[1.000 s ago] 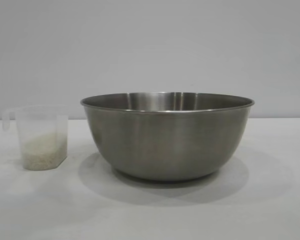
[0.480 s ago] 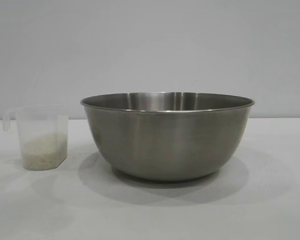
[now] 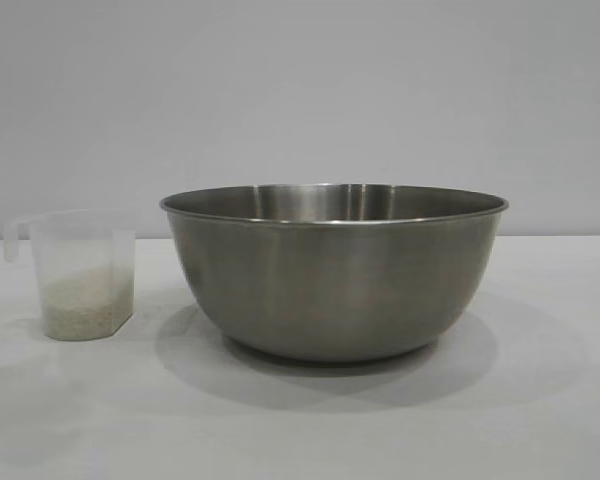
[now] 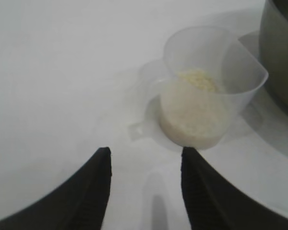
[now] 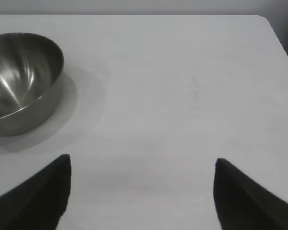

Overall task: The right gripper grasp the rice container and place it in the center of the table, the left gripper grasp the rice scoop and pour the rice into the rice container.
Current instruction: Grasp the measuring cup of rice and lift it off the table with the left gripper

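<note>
While the exterior view shows no arm at all, the rice container (image 3: pixel 334 272) stands in the middle of the surface (image 3: pixel 540 400), with the rice scoop (image 3: pixel 80 275) upright just to its left, apart from it. Inside the scoop the rice (image 3: pixel 85 308) fills the low part. The left gripper (image 4: pixel 145 168) is open near the scoop's handle, holding nothing. The right gripper (image 5: pixel 143 178) is wide open over bare surface, the container cut off at the frame edge. No writing is readable.

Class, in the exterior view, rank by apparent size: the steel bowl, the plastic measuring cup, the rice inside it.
1. Steel bowl, clearly largest.
2. Plastic measuring cup.
3. Rice, filling only the cup's lower part.
</note>
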Robot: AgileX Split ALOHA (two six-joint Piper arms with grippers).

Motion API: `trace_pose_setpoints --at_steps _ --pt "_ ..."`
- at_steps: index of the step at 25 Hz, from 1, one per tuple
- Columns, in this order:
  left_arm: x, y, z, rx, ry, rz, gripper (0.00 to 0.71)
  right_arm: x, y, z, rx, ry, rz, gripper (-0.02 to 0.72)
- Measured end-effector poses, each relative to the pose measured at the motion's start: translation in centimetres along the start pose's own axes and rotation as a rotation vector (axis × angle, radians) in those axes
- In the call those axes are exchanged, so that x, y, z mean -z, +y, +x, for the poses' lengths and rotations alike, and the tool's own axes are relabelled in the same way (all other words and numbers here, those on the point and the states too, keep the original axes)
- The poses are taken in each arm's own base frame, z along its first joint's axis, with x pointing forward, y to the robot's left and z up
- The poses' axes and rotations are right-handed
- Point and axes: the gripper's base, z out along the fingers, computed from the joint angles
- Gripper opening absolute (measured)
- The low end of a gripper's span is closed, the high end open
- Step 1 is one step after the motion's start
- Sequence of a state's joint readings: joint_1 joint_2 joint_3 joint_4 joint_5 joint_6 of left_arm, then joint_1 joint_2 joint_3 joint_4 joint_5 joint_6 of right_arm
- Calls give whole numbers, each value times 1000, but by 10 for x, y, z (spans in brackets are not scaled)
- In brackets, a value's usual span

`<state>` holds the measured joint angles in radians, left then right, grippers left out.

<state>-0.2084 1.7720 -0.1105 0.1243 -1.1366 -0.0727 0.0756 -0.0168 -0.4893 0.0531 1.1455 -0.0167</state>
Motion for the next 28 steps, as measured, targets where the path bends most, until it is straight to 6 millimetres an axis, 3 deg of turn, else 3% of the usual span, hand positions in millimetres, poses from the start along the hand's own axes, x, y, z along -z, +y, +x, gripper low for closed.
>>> trace_pose_setpoints --at_steps 2,3,6,28 --pt "-4 0 0 0 -1 0 336 0 0 0 0 0 0 540" --pt "-7 1 0 2 2 0 281 0 0 0 0 0 0 540" --pt "-12 1 2 4 13 0 219 0 0 0 0 0 0 540" --pt "-51 4 -6 -10 -31 21 223 0 -3 0 14 1 32 540"
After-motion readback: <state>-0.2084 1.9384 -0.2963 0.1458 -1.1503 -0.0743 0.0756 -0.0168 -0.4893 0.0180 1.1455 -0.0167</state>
